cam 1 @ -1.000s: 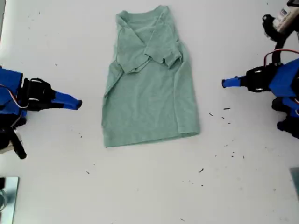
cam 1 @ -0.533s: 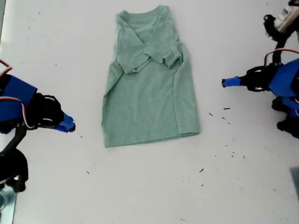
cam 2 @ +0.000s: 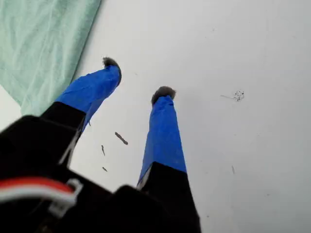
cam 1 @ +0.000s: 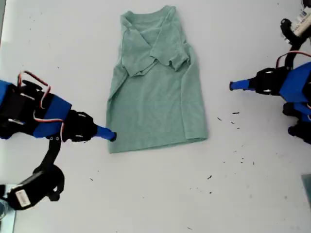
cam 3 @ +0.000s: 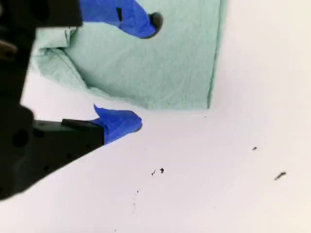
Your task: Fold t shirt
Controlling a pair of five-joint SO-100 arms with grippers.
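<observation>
White table | t shirt lying flat, sleeves folded inward

Exterior looks straight down — wrist views close, angled tableward

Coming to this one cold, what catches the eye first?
A pale green t shirt lies mid-table, both sleeves folded in over the chest. My second gripper, open, straddles the shirt's edge near the hem corner on the exterior view's left. My first gripper hangs open over the bare white table on the exterior view's right.
</observation>
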